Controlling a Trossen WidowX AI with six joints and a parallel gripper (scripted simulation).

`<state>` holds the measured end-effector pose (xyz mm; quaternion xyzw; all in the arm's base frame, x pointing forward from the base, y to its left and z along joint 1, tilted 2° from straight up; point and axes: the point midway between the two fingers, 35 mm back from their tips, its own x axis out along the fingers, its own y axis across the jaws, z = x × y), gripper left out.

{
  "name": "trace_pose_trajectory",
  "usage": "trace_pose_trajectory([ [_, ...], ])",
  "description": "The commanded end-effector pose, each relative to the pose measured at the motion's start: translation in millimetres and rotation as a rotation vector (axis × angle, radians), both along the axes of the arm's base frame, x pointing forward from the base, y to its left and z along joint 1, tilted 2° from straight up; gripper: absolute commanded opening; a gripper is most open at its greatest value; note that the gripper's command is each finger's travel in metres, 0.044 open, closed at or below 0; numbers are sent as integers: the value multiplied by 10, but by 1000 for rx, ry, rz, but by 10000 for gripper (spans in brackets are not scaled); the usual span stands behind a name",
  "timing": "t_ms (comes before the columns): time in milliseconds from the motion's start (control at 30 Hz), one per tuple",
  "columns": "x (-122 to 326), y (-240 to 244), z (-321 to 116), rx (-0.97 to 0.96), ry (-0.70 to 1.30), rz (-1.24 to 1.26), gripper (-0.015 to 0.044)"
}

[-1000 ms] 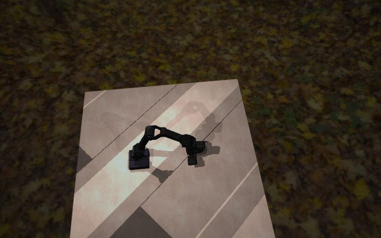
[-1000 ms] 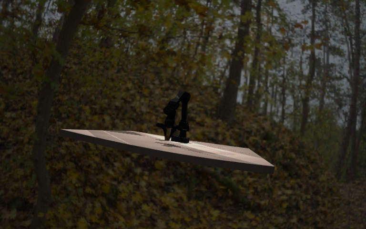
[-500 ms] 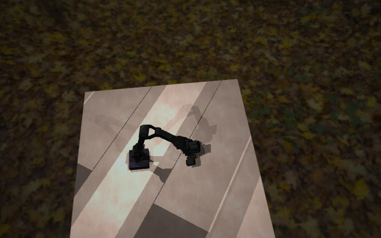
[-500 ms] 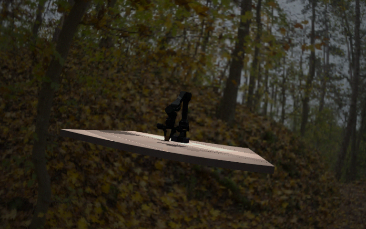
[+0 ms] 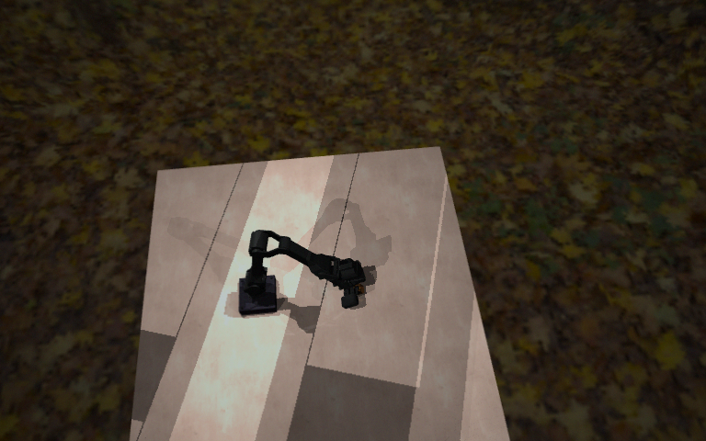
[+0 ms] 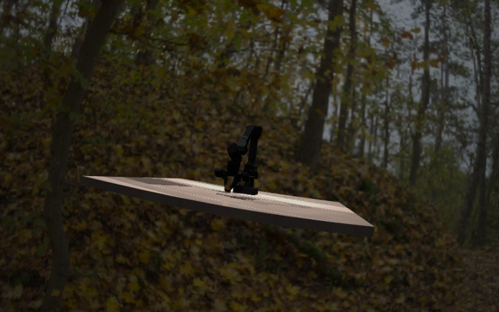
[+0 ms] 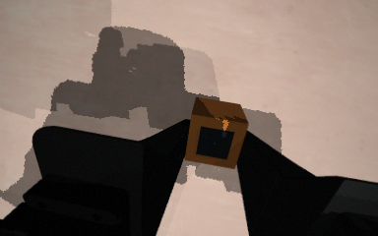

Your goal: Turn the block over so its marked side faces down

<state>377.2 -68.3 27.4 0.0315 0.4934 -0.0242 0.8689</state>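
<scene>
We see the claw (image 7: 215, 143) clenched on the orange block (image 7: 217, 133), gripping it at its two flanks between the dark fingers. The block's face with the dark square mark points straight up at the wrist camera. Below the claw lies the striped surface (image 7: 305, 74), crossed by the arm's shadow; whether the block touches it, we cannot tell.
</scene>
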Motion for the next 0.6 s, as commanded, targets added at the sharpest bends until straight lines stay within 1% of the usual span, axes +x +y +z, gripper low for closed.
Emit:
trace_pose_trajectory([
  [0,9,1,-59,3,-39,-5,0],
  [567,92,-14,-313,-16,-298,-18,0],
])
